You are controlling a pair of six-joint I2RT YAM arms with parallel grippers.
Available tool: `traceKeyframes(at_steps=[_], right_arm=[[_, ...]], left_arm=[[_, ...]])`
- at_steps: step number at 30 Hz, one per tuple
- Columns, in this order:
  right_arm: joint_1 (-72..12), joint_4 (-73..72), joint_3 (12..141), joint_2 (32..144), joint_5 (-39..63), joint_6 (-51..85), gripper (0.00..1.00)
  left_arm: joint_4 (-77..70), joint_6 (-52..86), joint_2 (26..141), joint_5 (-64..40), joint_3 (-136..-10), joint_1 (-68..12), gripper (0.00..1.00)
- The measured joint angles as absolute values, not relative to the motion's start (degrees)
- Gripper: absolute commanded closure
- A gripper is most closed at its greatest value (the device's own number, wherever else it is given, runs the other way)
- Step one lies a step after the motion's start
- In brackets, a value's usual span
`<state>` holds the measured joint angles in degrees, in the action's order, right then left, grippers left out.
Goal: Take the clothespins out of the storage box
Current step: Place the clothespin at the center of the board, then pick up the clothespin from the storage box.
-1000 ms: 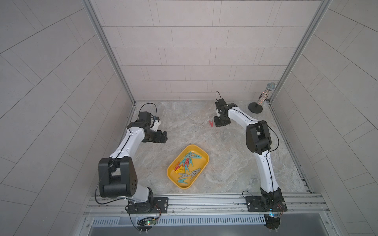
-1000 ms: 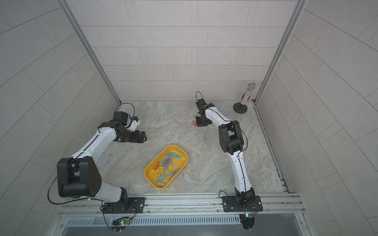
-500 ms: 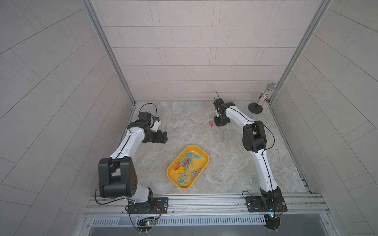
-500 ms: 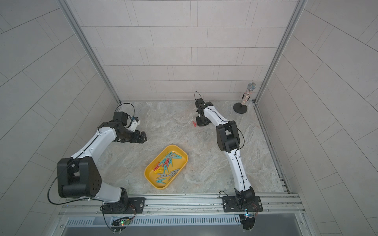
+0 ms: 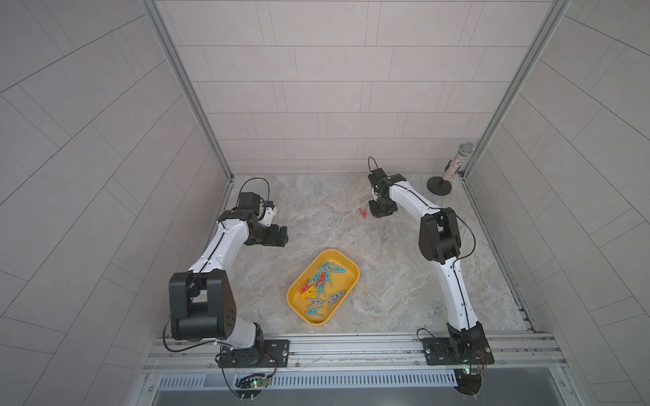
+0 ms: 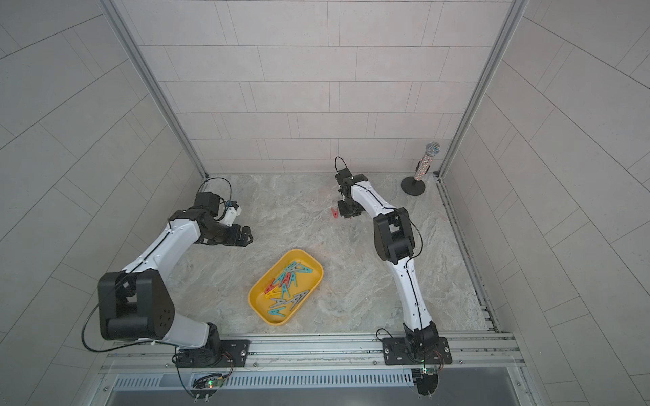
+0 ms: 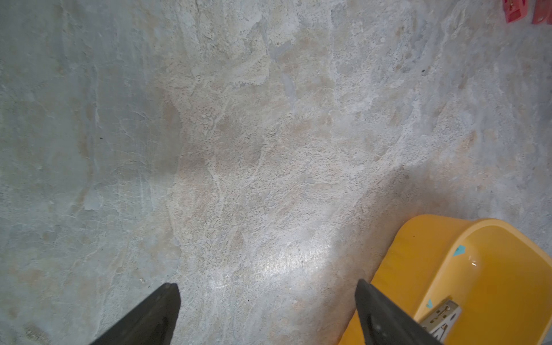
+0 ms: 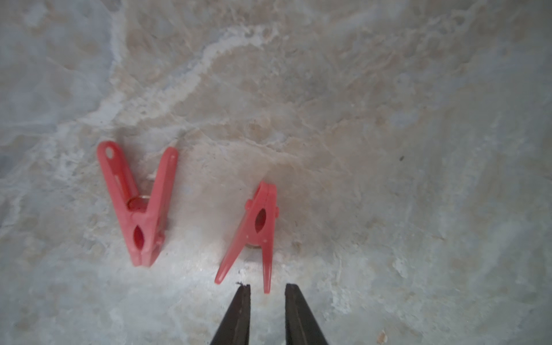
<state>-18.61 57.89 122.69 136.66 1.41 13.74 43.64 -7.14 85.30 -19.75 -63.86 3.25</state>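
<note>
In both top views we see the yellow box lying slantwise on the marbled counter, near its front middle. The clothespins inside it are a flat jumble of teal, red and grey. Two red clothespins lie out toward the back, just beside the right fingers, which point down at the counter. The left fingers hang spread wide, left of the box and apart from it. Bare counter rings the box. A microphone stand sits well apart in the far right corner.

From the left wrist, the left fingers stand wide with only counter between them. The box's rounded corner shows behind one finger, and a grey clothespin lies inside.

From the right wrist, two red ones lie flat, near each other but apart and pointing opposite ways. The right fingers are narrowly parted and hold nothing. Their tips stop just short of the nearer one's legs.
</note>
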Motion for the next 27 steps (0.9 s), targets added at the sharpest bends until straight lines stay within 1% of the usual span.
traceKeyframes(at_steps=[4,7,10,15,21,27], right_arm=[[-20.21,56.71,114.13,126.91,1.65,13.98,0.75],[-23.0,54.7,106.63,117.82,2.22,14.52,0.77],[-27.42,52.75,99.59,109.6,2.57,15.55,0.77],[-38.85,48.62,89.17,100.38,3.33,17.43,0.77],[-50.87,43.46,82.52,98.67,5.78,18.85,0.77],[-58.22,39.42,82.17,102.1,7.29,20.29,0.77]], left_arm=[[43.64,-7.14,85.3,-19.75,-63.86,3.25,0.0],[43.64,-7.14,85.3,-19.73,-63.86,3.25,0.0],[43.62,-7.14,85.3,-19.62,-63.86,3.27,0.0],[43.57,-7.11,85.27,-19.07,-63.86,3.29,0.0],[43.53,-7.07,85.19,-18.74,-63.86,3.38,0.0],[43.29,-7.05,84.55,-18.06,-63.83,3.38,0.0]])
